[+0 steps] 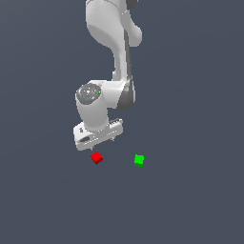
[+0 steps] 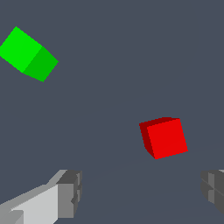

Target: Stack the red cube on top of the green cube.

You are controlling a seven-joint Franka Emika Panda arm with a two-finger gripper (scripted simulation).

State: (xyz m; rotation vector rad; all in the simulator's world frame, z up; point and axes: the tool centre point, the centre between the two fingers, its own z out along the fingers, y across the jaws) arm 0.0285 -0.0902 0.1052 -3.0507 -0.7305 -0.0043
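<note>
The red cube (image 1: 96, 157) lies on the dark grey floor, just below my white gripper (image 1: 101, 145) in the exterior view. The green cube (image 1: 138, 160) lies on the floor to the exterior view's right of the red one, apart from it. My gripper is open and empty, hovering a little above the floor. In the wrist view the red cube (image 2: 164, 137) lies beyond my gripper (image 2: 142, 192), nearer one fingertip (image 2: 213, 187) than the other (image 2: 70, 192). The green cube (image 2: 27, 53) lies farther off.
The white arm (image 1: 114, 57) rises above the gripper in the exterior view. The plain dark grey floor (image 1: 190, 200) fills the rest of both views, with no other objects in sight.
</note>
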